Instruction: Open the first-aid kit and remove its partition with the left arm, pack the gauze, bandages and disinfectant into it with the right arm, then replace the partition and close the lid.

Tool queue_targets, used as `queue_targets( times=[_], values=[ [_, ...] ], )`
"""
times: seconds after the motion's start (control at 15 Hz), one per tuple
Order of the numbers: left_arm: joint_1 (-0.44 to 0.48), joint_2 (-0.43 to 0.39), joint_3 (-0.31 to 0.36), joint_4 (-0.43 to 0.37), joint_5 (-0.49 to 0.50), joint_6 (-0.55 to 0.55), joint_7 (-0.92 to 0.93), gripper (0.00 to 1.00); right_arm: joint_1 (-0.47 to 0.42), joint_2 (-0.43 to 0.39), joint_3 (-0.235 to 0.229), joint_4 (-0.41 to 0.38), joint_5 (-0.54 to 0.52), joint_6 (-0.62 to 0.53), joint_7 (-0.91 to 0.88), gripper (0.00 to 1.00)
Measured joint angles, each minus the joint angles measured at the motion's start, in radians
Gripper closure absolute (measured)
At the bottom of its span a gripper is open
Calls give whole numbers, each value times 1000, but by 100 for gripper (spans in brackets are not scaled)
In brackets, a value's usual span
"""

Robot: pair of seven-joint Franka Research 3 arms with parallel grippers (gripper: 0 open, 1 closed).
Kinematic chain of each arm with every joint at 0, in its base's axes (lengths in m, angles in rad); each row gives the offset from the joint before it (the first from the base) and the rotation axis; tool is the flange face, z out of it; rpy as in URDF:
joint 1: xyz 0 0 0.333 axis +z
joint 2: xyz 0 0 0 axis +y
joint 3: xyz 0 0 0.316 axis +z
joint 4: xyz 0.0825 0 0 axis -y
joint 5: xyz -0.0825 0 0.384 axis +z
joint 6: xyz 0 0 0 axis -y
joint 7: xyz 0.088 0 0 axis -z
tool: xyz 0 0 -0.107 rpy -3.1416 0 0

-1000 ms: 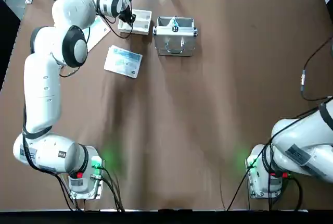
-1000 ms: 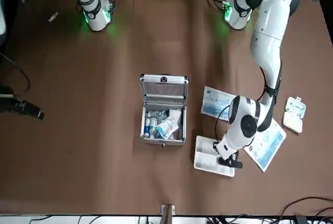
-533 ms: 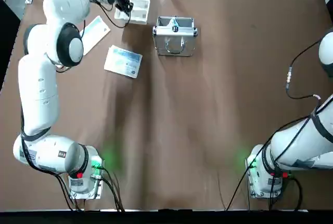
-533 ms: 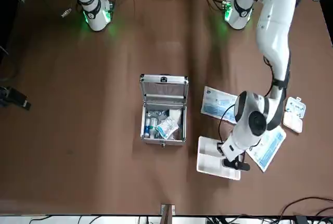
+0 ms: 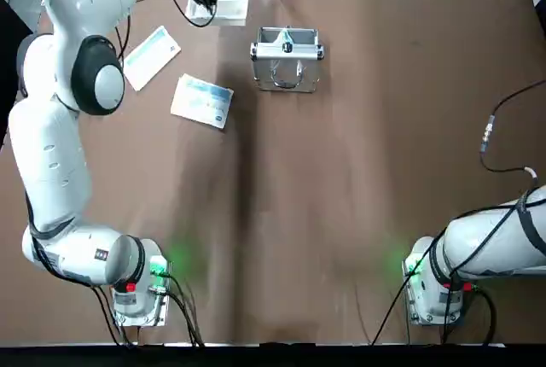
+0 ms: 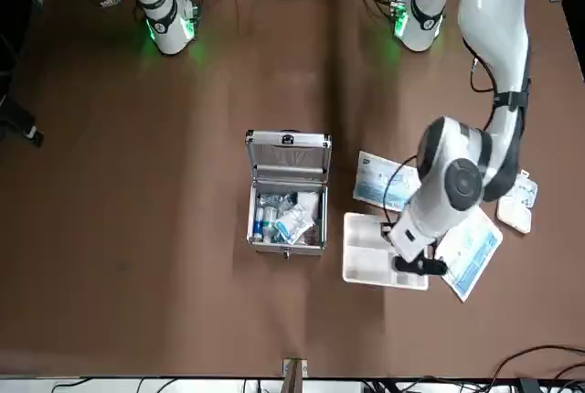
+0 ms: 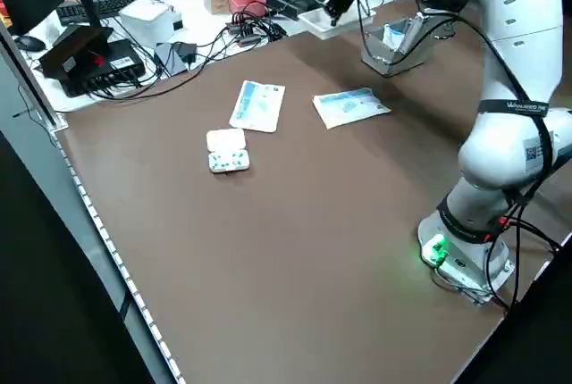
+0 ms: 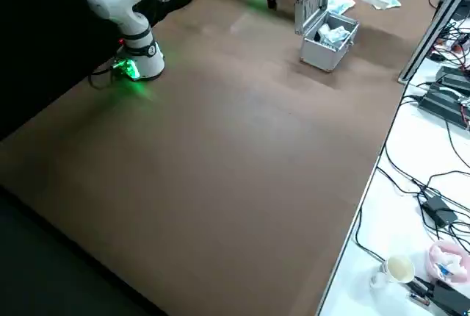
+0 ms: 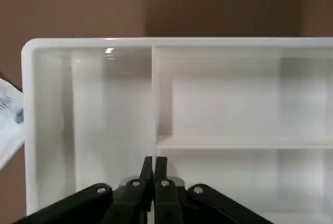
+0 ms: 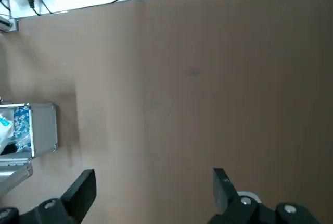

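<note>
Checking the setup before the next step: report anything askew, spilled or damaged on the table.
Nothing spilled or damaged. The first-aid kit stands open with supplies inside. The partition is outside the case, gripped at its inner divider by the left end effector.

White arms [image 5: 51, 145], grey joint caps, black cables, green-lit bases [image 5: 158, 266]

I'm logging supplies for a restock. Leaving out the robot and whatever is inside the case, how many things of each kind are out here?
Open metal case: 1
Divided white tray: 1
Flat blue-and-white packets: 2
Small white pill box: 1
Total: 5
</note>
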Motion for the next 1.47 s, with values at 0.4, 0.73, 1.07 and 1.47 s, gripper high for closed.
queue_targets(
  times=[0.4,0.73,1.07,1.47],
  values=[
    [-140,0,-20,-4,0,-1,-230,96,-18,-48,34,-107,-1,58,-5,1],
    [-234,1,-20,-16,0,-1,-343,96,-25,-48,34,-114,-56,58,-15,1],
    [-284,26,-18,12,0,16,-404,96,-30,-48,36,-114,-64,58,-15,1],
    [-308,57,-13,26,0,68,-401,96,-56,-48,36,-114,-63,63,-15,1]
  ],
)
